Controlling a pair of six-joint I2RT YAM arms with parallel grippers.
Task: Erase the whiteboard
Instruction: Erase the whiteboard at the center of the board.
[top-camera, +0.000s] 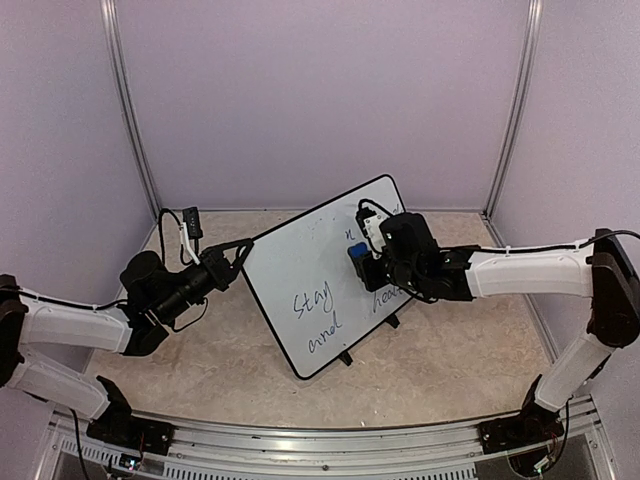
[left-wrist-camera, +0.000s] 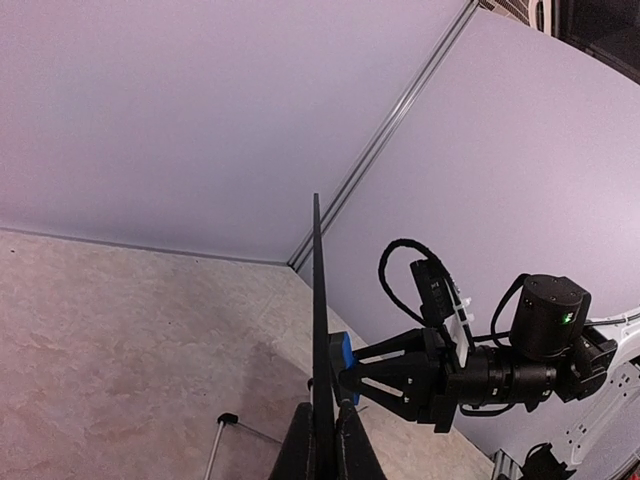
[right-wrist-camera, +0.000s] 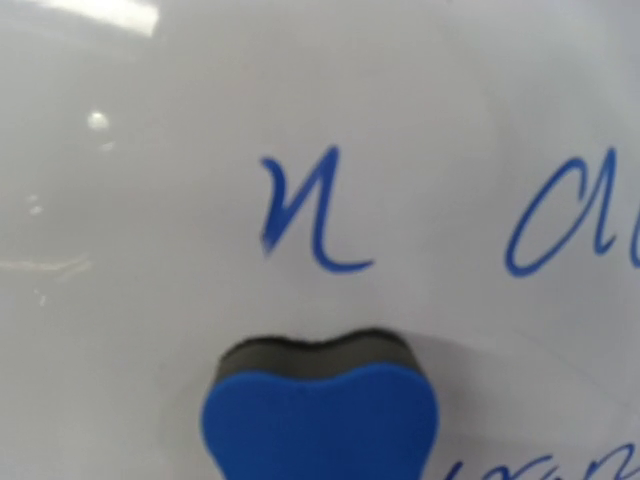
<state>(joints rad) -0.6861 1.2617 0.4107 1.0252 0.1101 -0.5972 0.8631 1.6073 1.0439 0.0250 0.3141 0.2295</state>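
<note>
progress: barely started tbh | left gripper (top-camera: 236, 258) clamping board (top-camera: 292, 268) edge | right gripper (top-camera: 365, 264) pinching eraser (top-camera: 356, 255) onto board | todo: wipe nearly all writing (top-camera: 313, 303), "stay" and "and" included

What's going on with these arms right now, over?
Left gripper clamped on whiteboard edge. Right gripper holds blue eraser against board. Handwriting mostly not yet wiped. No obstruction seen.
</note>
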